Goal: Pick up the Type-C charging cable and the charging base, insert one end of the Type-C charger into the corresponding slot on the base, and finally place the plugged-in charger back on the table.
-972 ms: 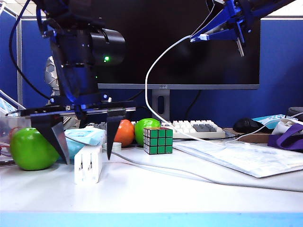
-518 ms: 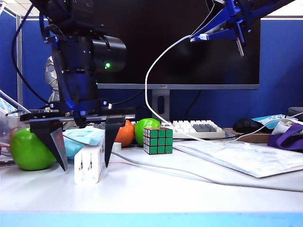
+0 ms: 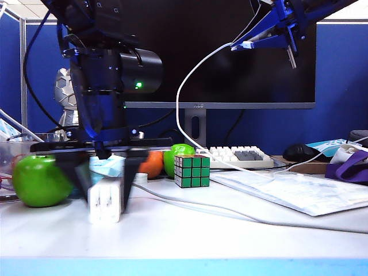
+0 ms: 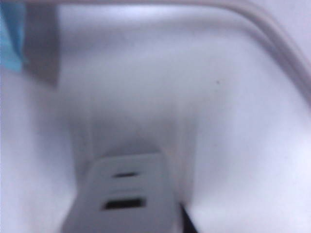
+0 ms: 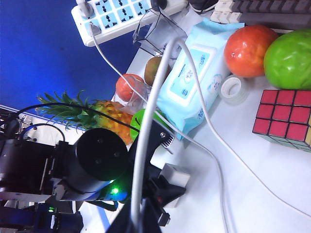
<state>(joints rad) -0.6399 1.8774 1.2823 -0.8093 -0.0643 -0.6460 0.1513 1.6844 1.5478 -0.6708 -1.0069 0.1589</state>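
Observation:
The white charging base (image 3: 106, 201) stands upright on the white table (image 3: 184, 238) at the front left. My left gripper (image 3: 106, 192) is down over it, its blurred dark fingers against both sides. In the left wrist view the base's slotted face (image 4: 121, 187) fills the space between the jaws, with one dark fingertip (image 4: 187, 224) at its edge. High at the right, my right gripper (image 3: 247, 43) is shut on the Type-C charging cable (image 3: 179, 98), which arcs down to the table. In the right wrist view the cable (image 5: 150, 111) runs into the jaws of that gripper (image 5: 141, 223), and the base (image 5: 175, 175) shows below.
A green apple (image 3: 37, 181) is left of the base and a light-blue tissue pack (image 3: 106, 165) behind it. An orange fruit (image 3: 152, 164), a green fruit (image 3: 177, 155) and a Rubik's cube (image 3: 192, 171) sit mid-table. A thicker white cord (image 3: 230, 210) crosses the table; a keyboard (image 3: 241, 156) and a plastic packet (image 3: 299, 192) lie right.
My left gripper has come down a little and shifted right, and its wide-open jaws have closed in against the charging base. The right gripper with the cable has not moved.

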